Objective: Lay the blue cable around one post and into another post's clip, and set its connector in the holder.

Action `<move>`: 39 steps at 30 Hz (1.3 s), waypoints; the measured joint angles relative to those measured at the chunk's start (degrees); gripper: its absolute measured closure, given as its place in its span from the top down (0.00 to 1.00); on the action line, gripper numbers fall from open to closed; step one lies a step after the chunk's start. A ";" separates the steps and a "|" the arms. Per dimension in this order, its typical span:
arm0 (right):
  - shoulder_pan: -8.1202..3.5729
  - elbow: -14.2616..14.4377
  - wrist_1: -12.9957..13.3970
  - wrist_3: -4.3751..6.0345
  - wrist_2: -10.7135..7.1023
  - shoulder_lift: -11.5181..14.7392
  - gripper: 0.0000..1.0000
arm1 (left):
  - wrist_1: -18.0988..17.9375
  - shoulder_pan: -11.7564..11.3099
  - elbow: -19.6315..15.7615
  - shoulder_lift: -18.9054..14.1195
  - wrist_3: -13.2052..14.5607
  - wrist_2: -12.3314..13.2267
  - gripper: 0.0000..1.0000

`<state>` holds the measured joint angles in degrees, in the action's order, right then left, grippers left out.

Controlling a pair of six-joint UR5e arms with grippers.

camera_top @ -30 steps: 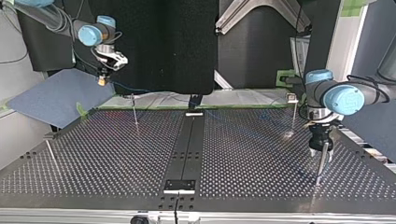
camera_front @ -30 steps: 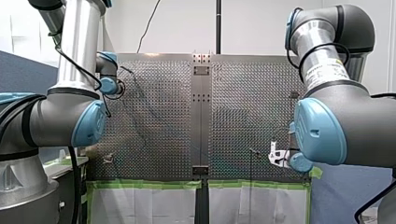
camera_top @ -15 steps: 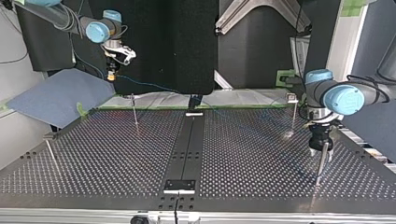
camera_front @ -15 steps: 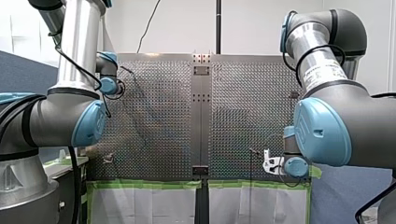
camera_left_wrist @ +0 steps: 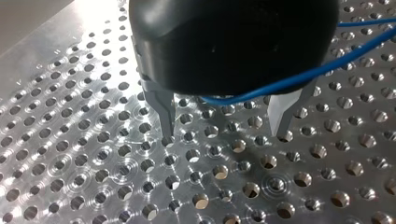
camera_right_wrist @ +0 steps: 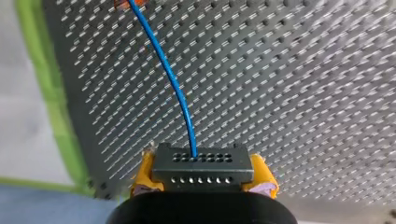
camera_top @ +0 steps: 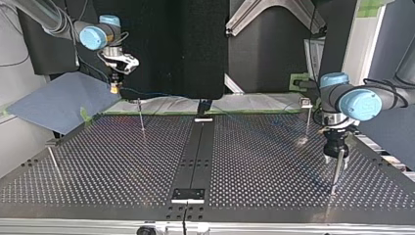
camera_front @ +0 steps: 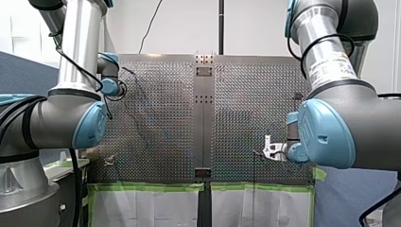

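In the top view, my right gripper hangs in the air over the tabletop's far edge, toward its left corner. Its two yellow pads are clenched on the one black connector. The single blue cable leaves the middle of the connector's face and runs out over the perforated metal, near a band of green tape along the edge.

Four thin posts stand on the tabletop. The first post is near the left edge and the second post is near the far edge, just beside my right gripper. One dark rail runs down the middle from the far edge to the near edge. The third post, near the far edge on the right half, carries a pale clip at its top. The fourth post is close to the near edge, on the right half.

My left gripper hangs low right behind that fourth post. Its two metal fingers are spread apart and grasp nothing, tips just above the holes. The blue cable crosses under its black body at the roots of the fingers.
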<state>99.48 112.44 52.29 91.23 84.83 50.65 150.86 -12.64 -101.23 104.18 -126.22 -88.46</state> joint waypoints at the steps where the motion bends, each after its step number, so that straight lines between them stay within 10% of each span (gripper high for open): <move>1: 0.00 -0.07 -0.08 0.04 -0.36 0.45 0.00 | 0.01 0.00 0.00 0.00 0.00 0.00 1.00; 20: 0.17 -0.60 -1.40 -0.07 -3.21 8.83 0.00 | 1.98 0.73 0.00 0.00 0.14 -0.15 1.00; 39: 0.77 -0.58 -1.68 -0.16 -3.32 9.09 0.00 | 4.40 0.12 -0.07 -0.01 -6.43 4.58 1.00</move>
<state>100.25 111.85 50.61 91.07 81.51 59.73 155.26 -12.52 -101.30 104.17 -132.65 -83.88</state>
